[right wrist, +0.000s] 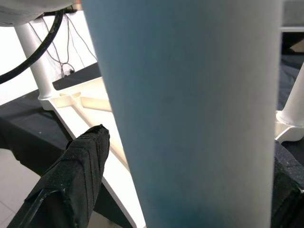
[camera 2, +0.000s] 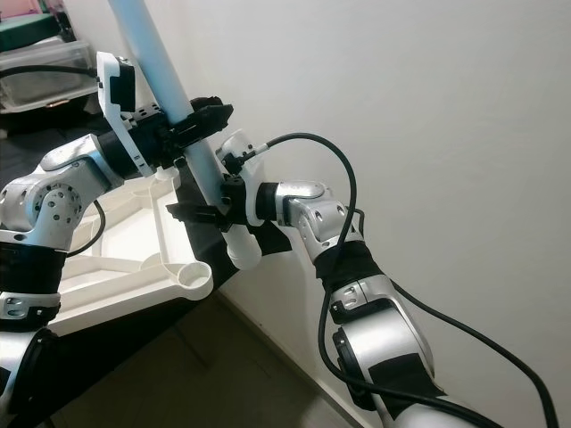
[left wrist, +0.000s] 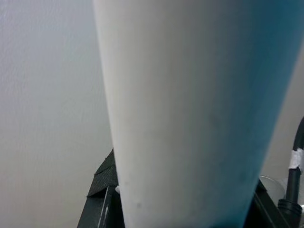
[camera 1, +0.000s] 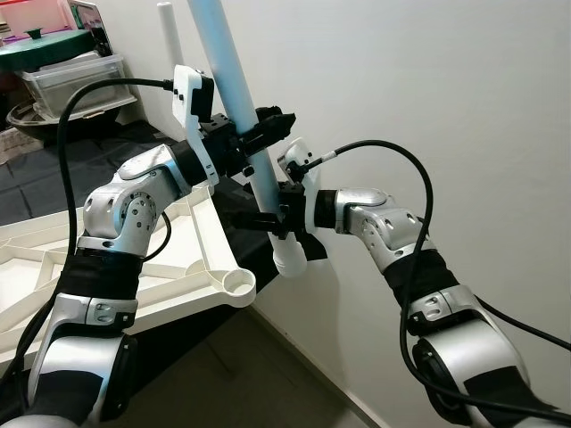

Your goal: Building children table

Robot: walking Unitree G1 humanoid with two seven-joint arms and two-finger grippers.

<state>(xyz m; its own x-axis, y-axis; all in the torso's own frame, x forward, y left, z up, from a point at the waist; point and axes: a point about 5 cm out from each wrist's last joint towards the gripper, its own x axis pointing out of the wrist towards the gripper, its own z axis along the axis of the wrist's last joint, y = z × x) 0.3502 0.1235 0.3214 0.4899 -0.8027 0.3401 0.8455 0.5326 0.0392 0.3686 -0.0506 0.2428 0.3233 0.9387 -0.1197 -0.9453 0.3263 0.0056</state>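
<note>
A pale blue table leg (camera 1: 234, 85) slants through the upper middle of the frame, its top end running out past the upper edge and its white lower end hanging in the air in front of the white wall (camera 1: 446, 80). The left gripper (camera 1: 264, 130) is clamped across the leg high up, black fingers on either side of it. Just below, the right gripper (camera 1: 278, 218) is around the same leg near its lower end, jaws still open. To the lower left lies the cream underside of the tabletop (camera 1: 192, 267) on a black surface, an open round corner socket (camera 1: 235, 283) nearest the leg. A second white leg (camera 1: 169, 31) stands upright at the upper left, beside clear storage bins (camera 1: 76, 80).
</note>
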